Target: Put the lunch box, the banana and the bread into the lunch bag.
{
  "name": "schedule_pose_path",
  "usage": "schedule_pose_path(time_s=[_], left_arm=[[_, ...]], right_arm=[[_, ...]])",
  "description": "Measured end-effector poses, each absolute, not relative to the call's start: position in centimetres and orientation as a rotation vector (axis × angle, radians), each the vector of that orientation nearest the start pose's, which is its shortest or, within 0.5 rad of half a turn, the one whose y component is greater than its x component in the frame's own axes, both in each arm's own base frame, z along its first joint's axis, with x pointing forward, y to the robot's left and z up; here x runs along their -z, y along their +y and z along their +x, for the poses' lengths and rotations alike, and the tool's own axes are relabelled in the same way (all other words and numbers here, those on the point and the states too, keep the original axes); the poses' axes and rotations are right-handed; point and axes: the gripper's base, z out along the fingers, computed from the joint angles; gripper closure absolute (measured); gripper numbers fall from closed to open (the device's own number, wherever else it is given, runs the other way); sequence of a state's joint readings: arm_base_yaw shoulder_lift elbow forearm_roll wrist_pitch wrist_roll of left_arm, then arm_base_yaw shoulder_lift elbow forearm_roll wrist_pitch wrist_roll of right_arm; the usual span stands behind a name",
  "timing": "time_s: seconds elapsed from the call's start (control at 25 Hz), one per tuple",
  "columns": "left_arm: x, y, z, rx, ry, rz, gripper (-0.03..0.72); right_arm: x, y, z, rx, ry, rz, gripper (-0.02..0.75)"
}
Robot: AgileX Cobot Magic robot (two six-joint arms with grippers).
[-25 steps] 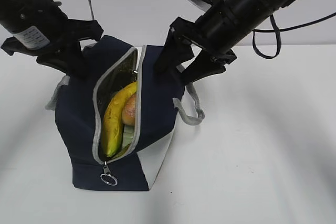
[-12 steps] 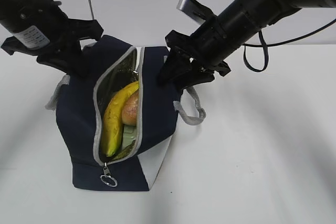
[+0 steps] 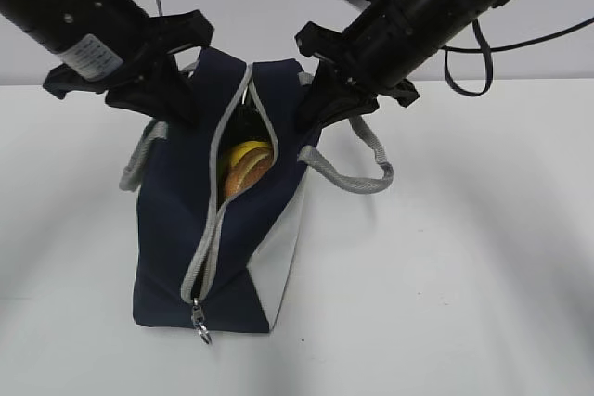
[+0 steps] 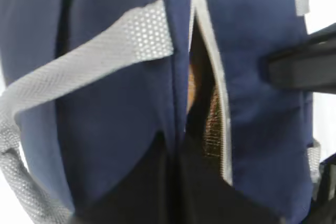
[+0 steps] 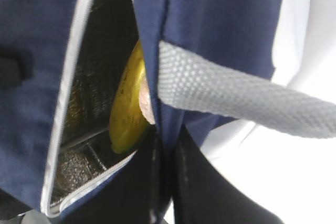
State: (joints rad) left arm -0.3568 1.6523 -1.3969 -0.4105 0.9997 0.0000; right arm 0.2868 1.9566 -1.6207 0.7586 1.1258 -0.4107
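Both grippers, left (image 3: 176, 99) and right (image 3: 320, 104), pinch the lunch bag (image 3: 172, 229) at its top edges. The banana (image 3: 249, 150) and bread (image 3: 249, 172) show through the narrow zipper gap.

matt navy cloth lunch bag (image 3: 172, 229), woven handles (image 3: 357, 159)

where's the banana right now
Inside the lunch bag: the banana shows through the narrow zipper gap in the exterior view, just above the bread.

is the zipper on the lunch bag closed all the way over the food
No. In the exterior view the lunch bag gapes along its zipper, and the banana and the bread show through the gap.
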Motion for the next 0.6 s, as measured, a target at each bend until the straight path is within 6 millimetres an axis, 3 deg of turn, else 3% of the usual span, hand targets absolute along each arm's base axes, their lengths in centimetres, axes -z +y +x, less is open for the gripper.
schedule_pose_path(time_s=[0.36, 0.6], left_arm=[[-30.9, -19.5, 30.7, 0.775, 2.601, 0.335, 0.691], [-29.9, -20.5, 31.5, 0.789, 2.581, 0.309, 0.691]], right_arm=[[-30.6, 15.2, 37.9, -0.663, 2.728, -0.629, 0.742], [-31.0, 14.5, 38.1, -0.554, 2.732, -0.637, 0.743]])
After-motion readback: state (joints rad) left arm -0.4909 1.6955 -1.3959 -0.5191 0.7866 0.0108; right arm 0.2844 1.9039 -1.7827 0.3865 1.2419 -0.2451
